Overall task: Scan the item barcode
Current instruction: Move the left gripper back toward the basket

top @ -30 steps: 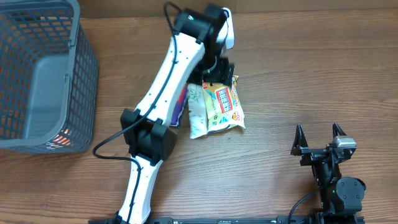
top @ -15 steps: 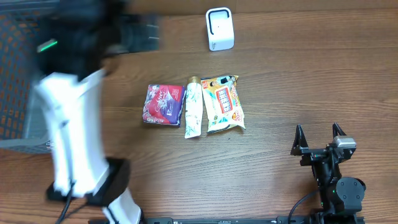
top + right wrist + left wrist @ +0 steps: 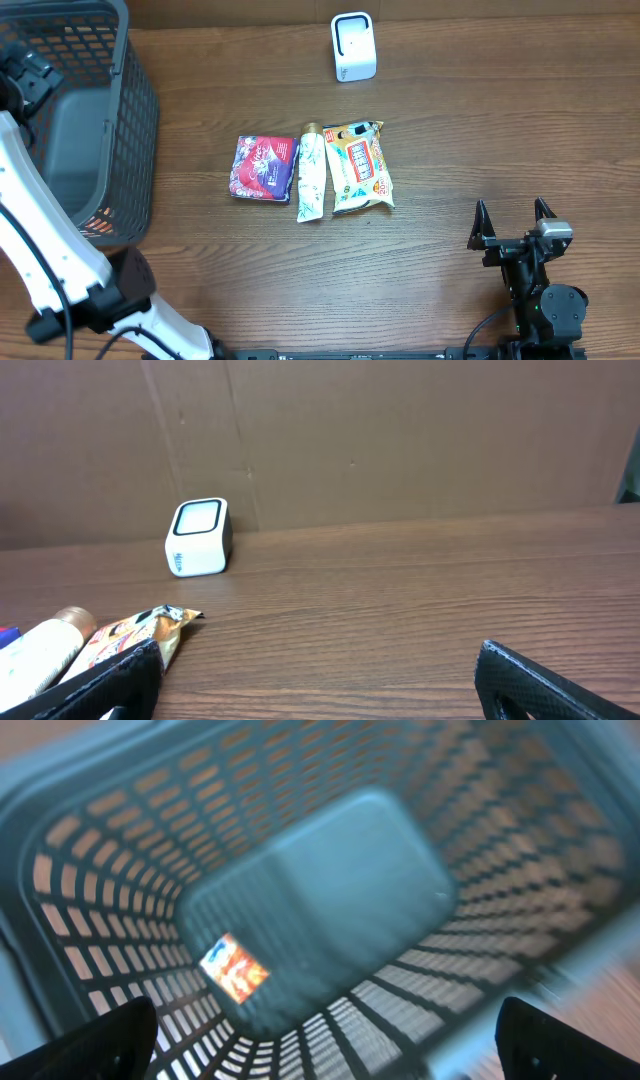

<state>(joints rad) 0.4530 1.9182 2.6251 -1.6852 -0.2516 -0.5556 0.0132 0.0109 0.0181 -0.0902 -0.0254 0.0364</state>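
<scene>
A white barcode scanner [image 3: 352, 46] stands at the back of the table, also in the right wrist view [image 3: 198, 537]. Three items lie side by side mid-table: a purple-red packet [image 3: 263, 168], a pale tube [image 3: 310, 178] and a yellow snack packet [image 3: 360, 168]. My left gripper [image 3: 325, 1020] hangs open over the grey basket [image 3: 130, 120], nothing between its fingers. An orange item [image 3: 233, 967] lies on the basket floor below it. My right gripper [image 3: 510, 210] rests open at the front right, holding nothing.
The grey mesh basket fills the back-left corner. The left arm [image 3: 40, 250] runs up the table's left side from its base at the front edge. A cardboard wall [image 3: 400, 440] stands behind the scanner.
The left arm swung from over the items near the scanner to the far left, above the basket, uncovering the purple-red packet. Its jaws opened fully. The right arm stayed still.
</scene>
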